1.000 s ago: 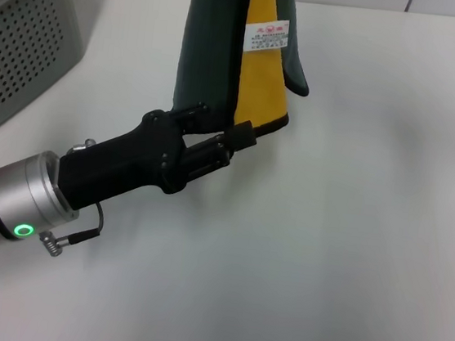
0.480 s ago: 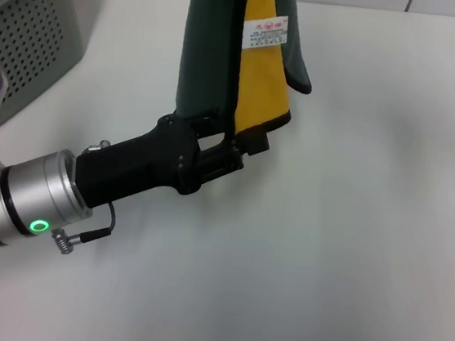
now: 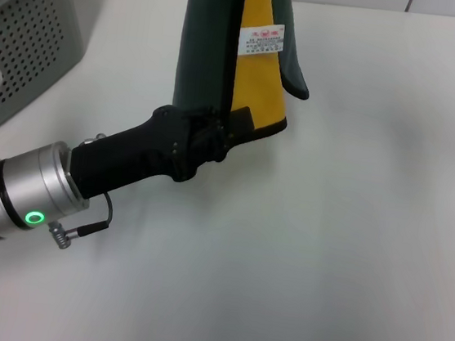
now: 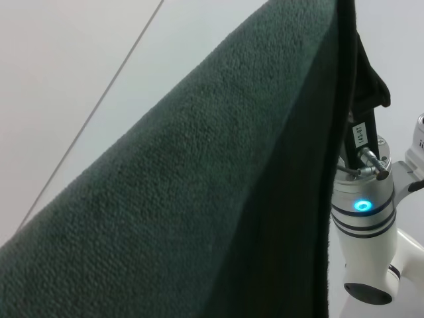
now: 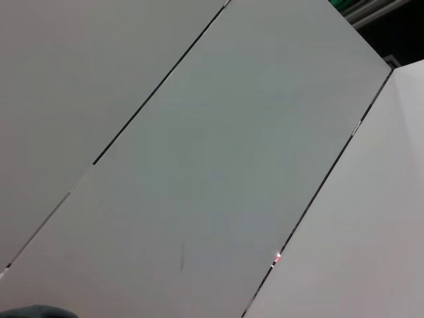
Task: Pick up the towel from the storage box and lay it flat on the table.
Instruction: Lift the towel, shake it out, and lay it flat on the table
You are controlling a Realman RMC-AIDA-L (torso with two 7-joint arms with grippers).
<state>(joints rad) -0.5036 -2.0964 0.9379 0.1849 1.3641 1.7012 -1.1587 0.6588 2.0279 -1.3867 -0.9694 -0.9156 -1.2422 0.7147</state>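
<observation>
Currently the towel [image 3: 225, 47] hangs folded from above at 12 o'clock, lower edge well above the worktop [image 3: 352, 234]. Left gripper [image 3: 230, 130] reaches in from 8 o'clock, jaws closing on its bottom corner, likely to spread it flat; right gripper unseen

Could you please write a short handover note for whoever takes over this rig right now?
Left gripper: at the lower edge of the hanging towel, fingers closing on it.
Right gripper: out of the head view; its arm shows beyond the cloth in the left wrist view.
The towel hangs folded above the table, its top out of frame, white label showing.
Done: towel is out of the storage box.
Left: spread it and lay it flat on the table.
</observation>
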